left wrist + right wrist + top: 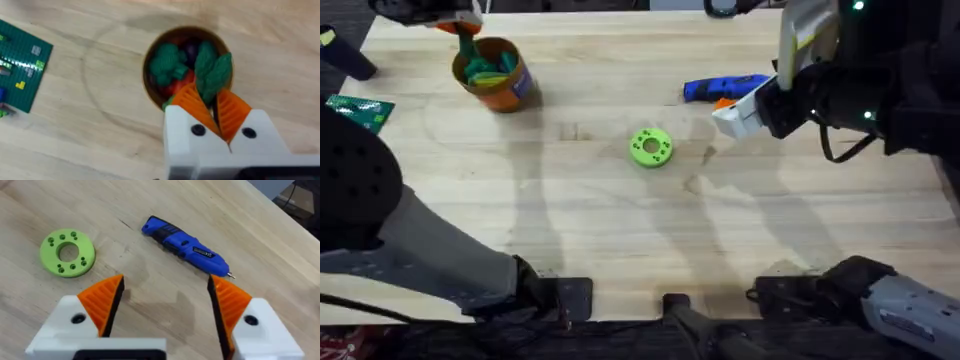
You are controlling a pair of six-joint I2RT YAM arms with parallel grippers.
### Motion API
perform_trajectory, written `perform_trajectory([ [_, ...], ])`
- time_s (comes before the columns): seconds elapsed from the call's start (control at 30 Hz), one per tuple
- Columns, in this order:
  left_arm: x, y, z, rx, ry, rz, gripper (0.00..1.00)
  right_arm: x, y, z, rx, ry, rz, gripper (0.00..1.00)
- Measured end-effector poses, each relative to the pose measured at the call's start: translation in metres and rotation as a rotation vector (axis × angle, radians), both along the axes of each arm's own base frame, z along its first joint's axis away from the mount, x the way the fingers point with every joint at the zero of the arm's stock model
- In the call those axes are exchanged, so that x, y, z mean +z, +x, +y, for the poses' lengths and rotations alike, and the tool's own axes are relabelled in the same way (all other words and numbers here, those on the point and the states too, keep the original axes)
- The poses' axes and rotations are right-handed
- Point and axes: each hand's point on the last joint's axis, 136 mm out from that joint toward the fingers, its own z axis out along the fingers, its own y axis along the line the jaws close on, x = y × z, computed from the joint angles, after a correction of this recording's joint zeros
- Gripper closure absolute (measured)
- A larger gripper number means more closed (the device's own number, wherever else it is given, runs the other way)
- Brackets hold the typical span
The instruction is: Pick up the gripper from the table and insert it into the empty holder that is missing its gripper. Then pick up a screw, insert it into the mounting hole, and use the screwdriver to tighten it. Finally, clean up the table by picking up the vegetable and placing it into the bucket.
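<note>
The bucket sits at the worktop's far left, the ring in the middle, the screwdriver behind and right of it, and the vegetable over the bucket.

You're in a robotics lab or workshop. Light wood table carries arm bases, cables, a green Lego baseplate.

Left hand grips vegetable over bucket.

Overhead camera looked down and forward across the worktop, left wrist view hung close above the bucket, right wrist view shared the screwdriver with overhead
</note>
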Motion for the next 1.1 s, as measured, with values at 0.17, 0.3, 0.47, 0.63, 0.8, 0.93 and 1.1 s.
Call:
perform_trajectory([
  [0.17,-0.005,0.013,0.007,0.024,-0.020,-0.034,0.985,0.000,0.000,0.000,0.000,0.000,0.000,0.026],
  [0.3,-0.033,0.019,0.007,0.025,-0.041,0.021,0.985,0.000,0.000,0.000,0.000,0.000,0.000,0.026],
  [0.47,-0.066,0.024,0.007,0.026,-0.065,0.086,0.985,0.000,0.000,0.000,0.000,0.000,0.000,0.026],
  [0.63,-0.072,0.024,0.007,0.033,-0.073,0.100,0.620,0.000,0.000,0.000,0.000,0.000,0.000,0.026],
  [0.8,-0.073,0.023,0.006,0.046,-0.083,0.102,0.087,0.000,0.000,0.000,0.000,0.000,0.000,0.026],
  [0.93,-0.073,0.023,0.006,0.048,-0.084,0.103,0.053,0.000,0.000,0.000,0.000,0.000,0.000,0.026],
  [1.1,-0.062,0.014,0.004,0.067,-0.095,0.104,0.027,0.000,0.000,0.000,0.000,0.000,0.000,0.026],
])
